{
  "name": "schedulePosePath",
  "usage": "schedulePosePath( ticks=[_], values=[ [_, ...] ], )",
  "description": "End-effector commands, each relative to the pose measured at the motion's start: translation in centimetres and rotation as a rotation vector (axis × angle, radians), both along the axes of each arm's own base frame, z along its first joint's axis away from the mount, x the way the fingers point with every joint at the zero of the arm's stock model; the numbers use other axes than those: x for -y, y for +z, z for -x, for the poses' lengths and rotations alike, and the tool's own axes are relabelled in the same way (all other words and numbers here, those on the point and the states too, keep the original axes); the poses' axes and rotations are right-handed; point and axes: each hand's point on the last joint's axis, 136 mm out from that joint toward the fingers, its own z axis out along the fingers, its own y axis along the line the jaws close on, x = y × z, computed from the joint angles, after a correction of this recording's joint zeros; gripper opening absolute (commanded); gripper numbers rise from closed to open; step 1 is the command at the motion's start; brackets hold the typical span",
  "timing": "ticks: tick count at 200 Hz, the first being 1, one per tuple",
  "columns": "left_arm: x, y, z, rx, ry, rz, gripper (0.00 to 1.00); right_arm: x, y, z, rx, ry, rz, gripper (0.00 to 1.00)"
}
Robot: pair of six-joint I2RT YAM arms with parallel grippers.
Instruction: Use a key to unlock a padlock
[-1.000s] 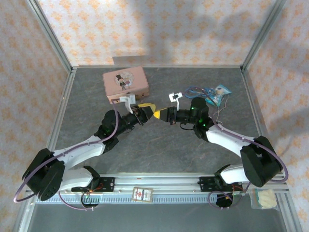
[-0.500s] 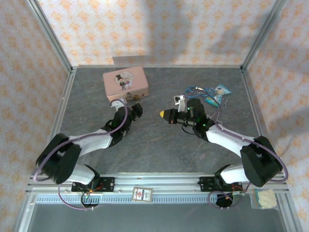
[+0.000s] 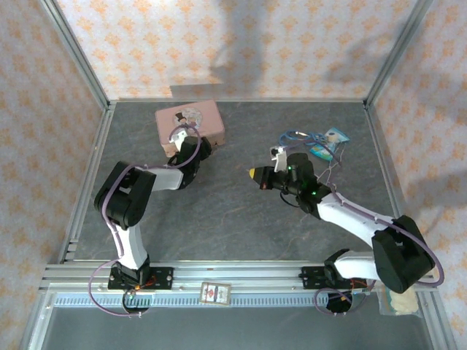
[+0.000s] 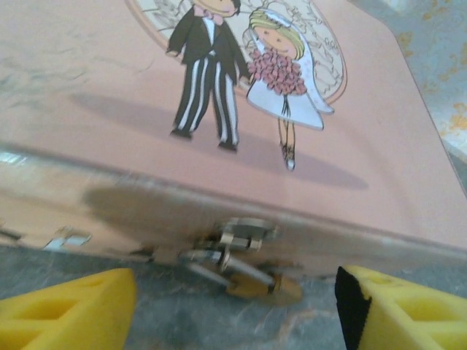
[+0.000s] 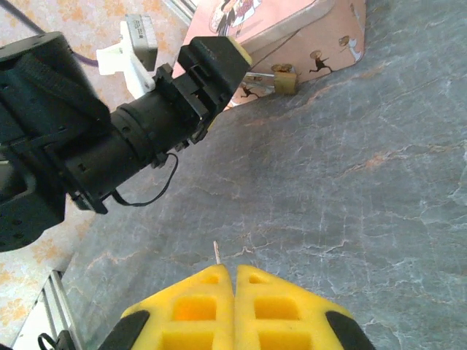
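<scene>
The tiny brass padlock [image 4: 264, 286] hangs from the hasp on the front of the pink tin [image 4: 109, 95] and rests on the table. My left gripper [image 4: 233, 306] is open, its yellow fingers [image 4: 66, 306] flanking the padlock without touching it. From above, the left gripper [image 3: 195, 144] sits against the front edge of the tin [image 3: 191, 119]. My right gripper [image 5: 233, 271] is shut on the key [image 5: 217, 251], and only a thin pale tip sticks out. It hovers mid-table [image 3: 253, 173], well apart from the padlock [image 5: 286, 82].
A blue cord with a teal packet [image 3: 321, 140] lies at the back right. A small card [image 3: 215, 292] rests on the front rail and a white bag [image 3: 400, 300] at the near right corner. Metal frame posts border the table.
My left arm swung from the table's middle to the tin's front, and its jaws opened wider. The right gripper drew slightly right, still shut.
</scene>
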Motion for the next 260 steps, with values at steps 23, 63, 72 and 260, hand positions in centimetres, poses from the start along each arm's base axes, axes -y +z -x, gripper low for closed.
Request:
schedulePosePath(
  ticks=[23,63,72,260],
  values=[
    [-0.5,-1.2,-3.4,-0.022,-0.017,-0.011,0.79,1.0,0.0,-0.4,0.040,-0.030,0.037,0.00],
    [-0.7,-2.2,-4.5,-0.059,-0.043,-0.005,0.83,1.2,-0.2,-0.3,0.038,-0.032,0.042,0.00],
    [-0.3,-2.2,-4.3,-0.058,-0.061,0.013,0.84,1.2,-0.3,-0.3,0.037,-0.034,0.043,0.00],
    [4.0,-3.8,-4.5,0.072,-0.098,0.246,0.09,1.5,-0.4,-0.6,0.037,-0.046,0.052,0.00]
  ],
)
